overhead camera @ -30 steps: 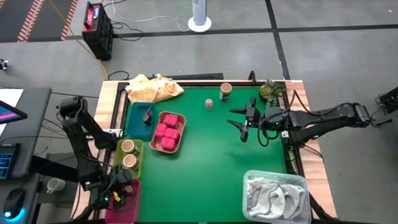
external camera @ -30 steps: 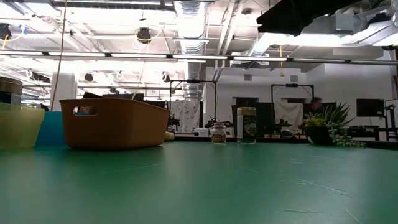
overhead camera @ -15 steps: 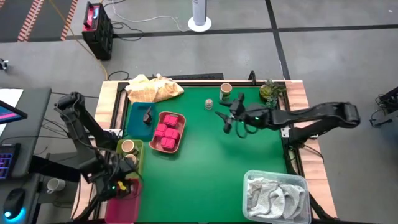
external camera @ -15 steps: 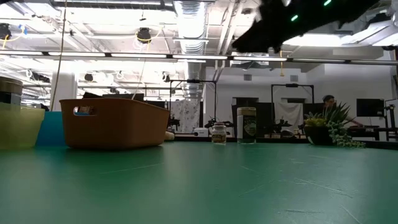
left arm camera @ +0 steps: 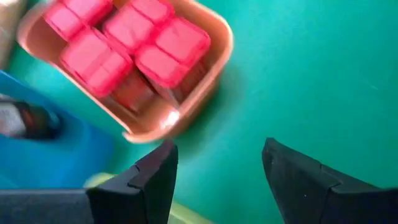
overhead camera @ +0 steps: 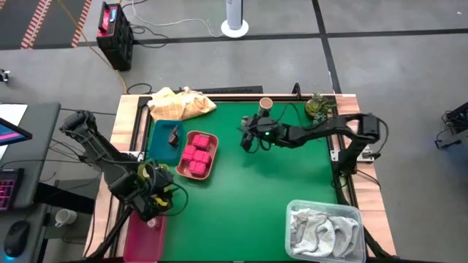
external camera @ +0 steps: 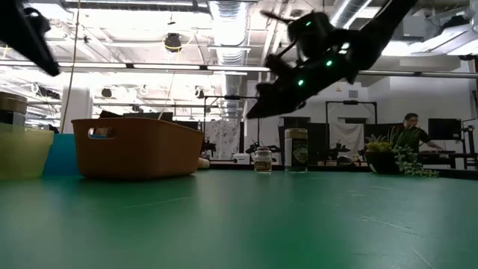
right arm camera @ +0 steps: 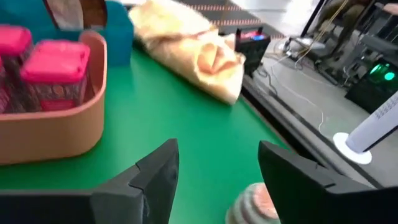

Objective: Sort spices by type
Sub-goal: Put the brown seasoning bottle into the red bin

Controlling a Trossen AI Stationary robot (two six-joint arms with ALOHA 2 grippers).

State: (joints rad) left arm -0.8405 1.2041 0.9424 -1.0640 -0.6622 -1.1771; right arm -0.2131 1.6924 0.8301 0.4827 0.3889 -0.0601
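High view: right gripper (overhead camera: 246, 139) farther left (empty)

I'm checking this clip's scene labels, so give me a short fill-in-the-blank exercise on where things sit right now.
1. The pink packets lie in the ______ tray.
2. The yellow cloth lies at the table's far ______ corner in the high view.
3. The right gripper, jaws open, hovers over the small ______ beside the tan cup.
4. The jaws of the left gripper hold ______.

Missing words: salmon; left; jar; nothing
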